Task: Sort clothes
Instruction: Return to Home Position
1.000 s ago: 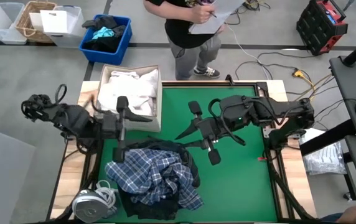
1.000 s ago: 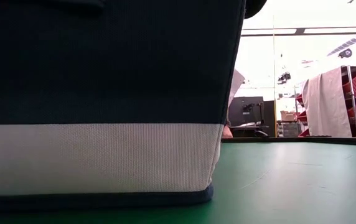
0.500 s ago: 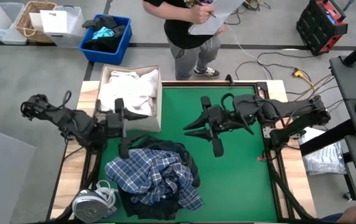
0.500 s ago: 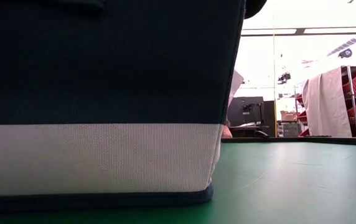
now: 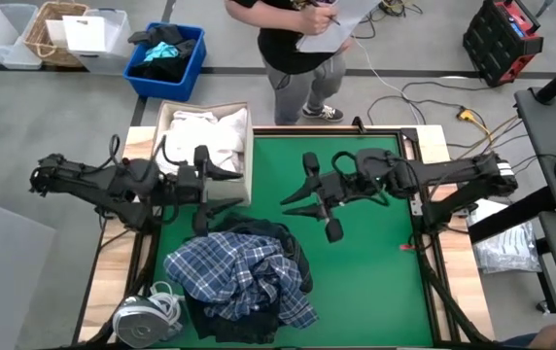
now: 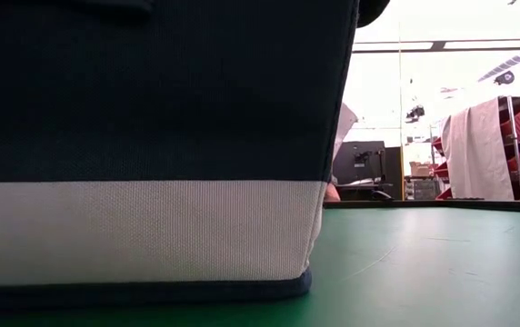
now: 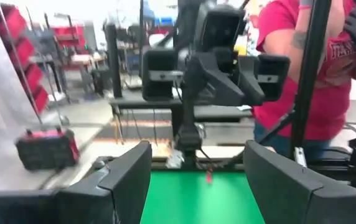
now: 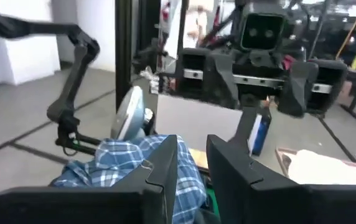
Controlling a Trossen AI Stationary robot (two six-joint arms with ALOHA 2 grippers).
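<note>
Now both arms hover near the heaped blue-white plaid cotton shirt (image 5: pixel 244 277). The left end effector (image 5: pixel 218 187) and the right end effector (image 5: pixel 302 199) hang just beyond it, both released and empty, so the sorting looks finished.

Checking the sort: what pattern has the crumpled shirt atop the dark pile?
Blue-and-white plaid shirt; best in high view.

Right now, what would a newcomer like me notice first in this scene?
Probably the blue-white plaid shirt, heaped atop a dark pile at the green table's near left. Beyond it a pale bin brims with white shirts. Above the table, the left pincer and right pincer face each other, open and empty, while a person stands writing beyond.
</note>
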